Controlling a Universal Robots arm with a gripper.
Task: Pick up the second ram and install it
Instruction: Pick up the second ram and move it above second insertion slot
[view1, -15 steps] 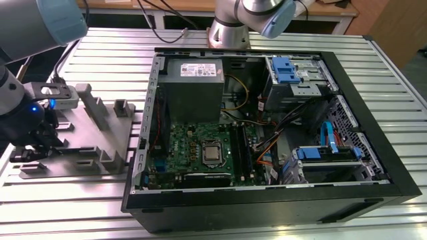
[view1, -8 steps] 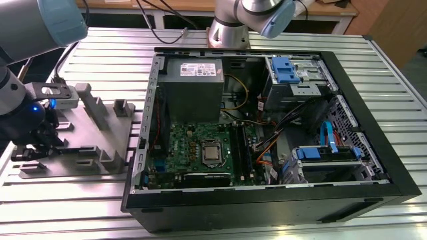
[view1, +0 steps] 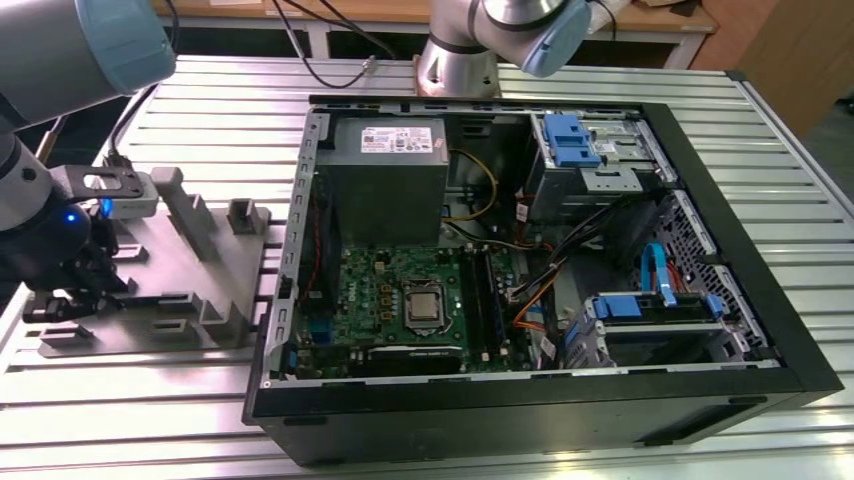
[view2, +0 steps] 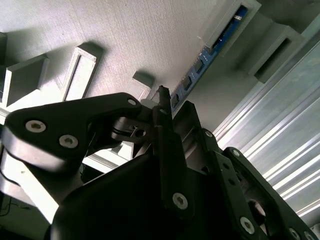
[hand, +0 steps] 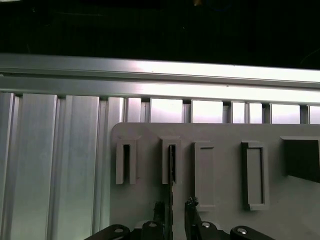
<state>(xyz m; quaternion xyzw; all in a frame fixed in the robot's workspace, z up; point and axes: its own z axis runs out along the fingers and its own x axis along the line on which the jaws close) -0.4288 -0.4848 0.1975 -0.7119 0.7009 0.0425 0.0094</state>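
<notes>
**Desk:** Entry one, the RAM module (hand: 172, 162). Where is it, and how will it handle?

**Operator:** One unit, standing on edge in a slot of the grey slotted holder (view1: 187, 265). The holder lies on the slatted surface (view1: 160, 420), at nine o'clock from the open computer case (view1: 754, 300) in the exterior view. In the second wrist view I see a blue-edged board with chips in a row. I judge it light, thin, stiff and fragile. It is a bare board, and its contacts, I take it, sit down in the slot. I would hold it by the two flat faces near the upper edge, squarely, and never by the contact edge.

**Desk:** Entry two, the claw (hand: 175, 206)?

**Operator:** One unit, low over the holder, at eight o'clock from the case. Its fingers (hand: 190, 204) are spread only a little, one on each side of the module's upper edge. I see a gap on one side. On the other I cannot tell whether the finger touches the board. Nothing is pinched or lifted, and the module is not yet out of its slot.
</notes>
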